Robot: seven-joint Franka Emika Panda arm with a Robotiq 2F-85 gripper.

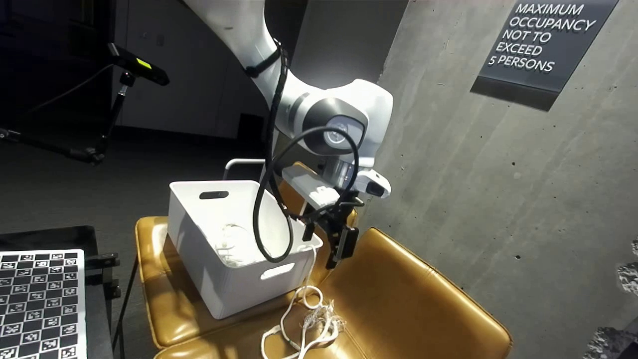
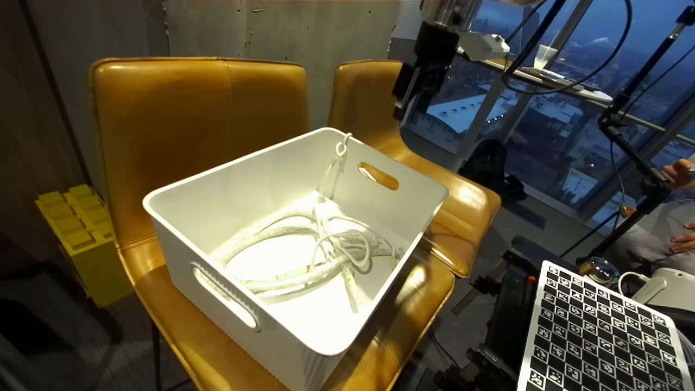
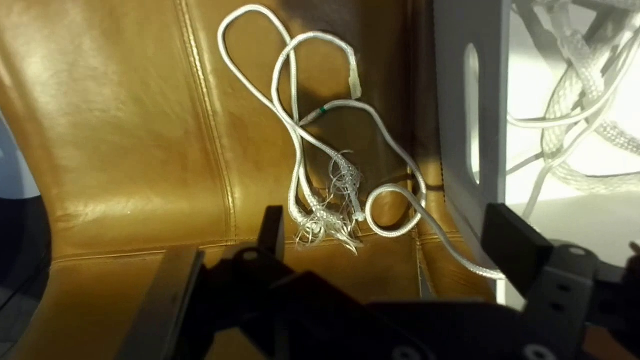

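Over the bin wall — white cord, partly hidden behind fingers.

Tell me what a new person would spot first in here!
Probably the brightly lit white bin on the tan chair, with coiled white cord inside it. Next might be the scruffy frayed tangle on the neighbouring chair, where more cord trails out over the bin's side. Above the chairs hangs a big white robot arm, its black tool open wide.
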